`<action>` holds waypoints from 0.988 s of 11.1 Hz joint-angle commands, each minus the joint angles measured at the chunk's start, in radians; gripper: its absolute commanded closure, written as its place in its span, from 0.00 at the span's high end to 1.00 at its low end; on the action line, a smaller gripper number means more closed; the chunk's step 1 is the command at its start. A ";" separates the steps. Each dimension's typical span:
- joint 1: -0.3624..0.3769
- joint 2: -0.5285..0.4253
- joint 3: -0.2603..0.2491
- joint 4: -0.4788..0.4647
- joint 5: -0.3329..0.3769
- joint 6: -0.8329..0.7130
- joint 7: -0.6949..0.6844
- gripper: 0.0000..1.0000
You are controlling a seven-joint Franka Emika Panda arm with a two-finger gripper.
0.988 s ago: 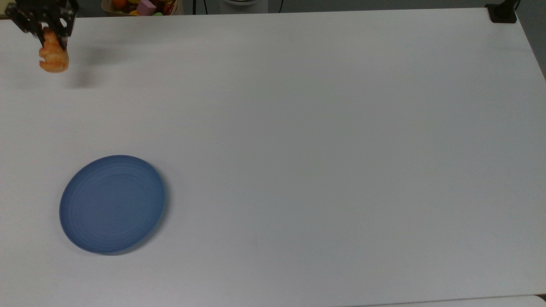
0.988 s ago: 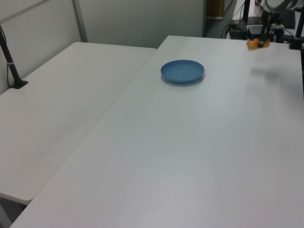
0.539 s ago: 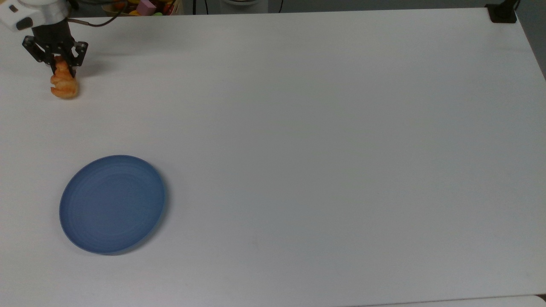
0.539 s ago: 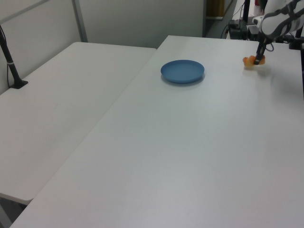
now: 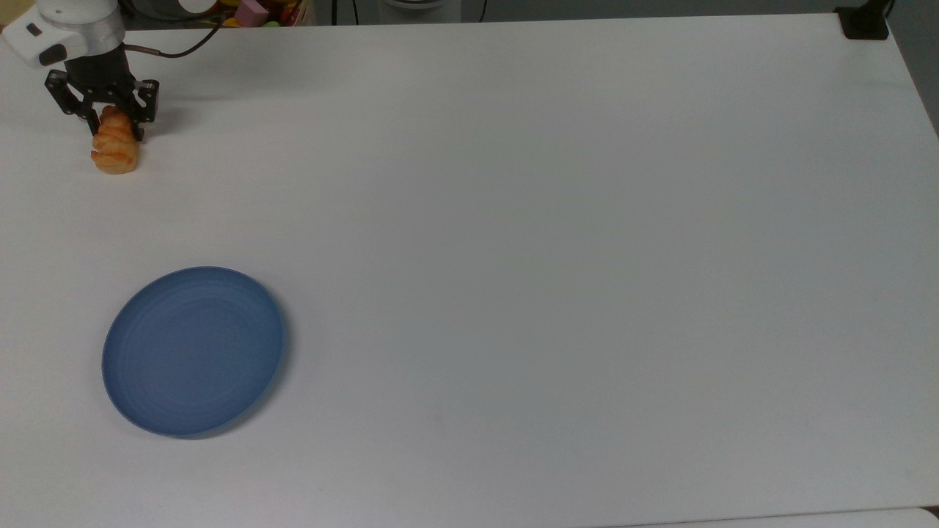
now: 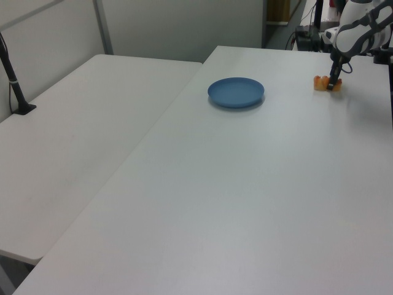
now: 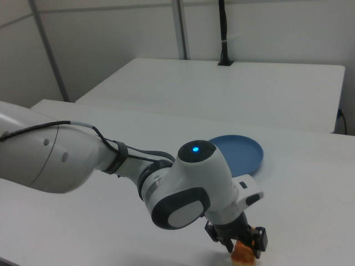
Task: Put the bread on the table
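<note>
The bread [image 5: 114, 149] now lies in the upper left of the top view, its lower end on the white desk [image 5: 513, 242] where a second ago it hung clear above its own shadow and half a second ago was just arriving at the surface. The pincer [image 5: 112, 126] has come down with it and its two dark fingers still bracket the roll's upper end; they look a little spread, but I cannot tell whether they still press it or have let go. In the left view the bread [image 6: 323, 82] sits at the upper right with the pincer [image 6: 332, 85] right against it. My judgement is that the placing is all but done: what remains is a clean release and a straight lift away, so the roll is not dragged or tipped. The blue plate [image 5: 193, 351] lies well apart, in the lower left of the top view, with nothing on it. The desk is smooth, matte and bare around the roll, a second white desk [image 6: 73, 141] butts against it, and a box of coloured toys [image 5: 253, 11] shows at the top view's upper edge.
</note>
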 commanded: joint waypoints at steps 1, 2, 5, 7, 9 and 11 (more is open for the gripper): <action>0.009 -0.039 0.005 0.025 0.013 -0.075 0.082 1.00; 0.010 -0.061 0.008 0.057 0.013 -0.147 0.101 1.00; 0.015 -0.131 0.031 0.221 0.015 -0.425 0.107 1.00; 0.023 -0.180 0.080 0.315 0.022 -0.572 0.177 1.00; 0.070 -0.228 0.112 0.362 0.035 -0.648 0.349 1.00; 0.151 -0.271 0.115 0.379 0.100 -0.692 0.484 1.00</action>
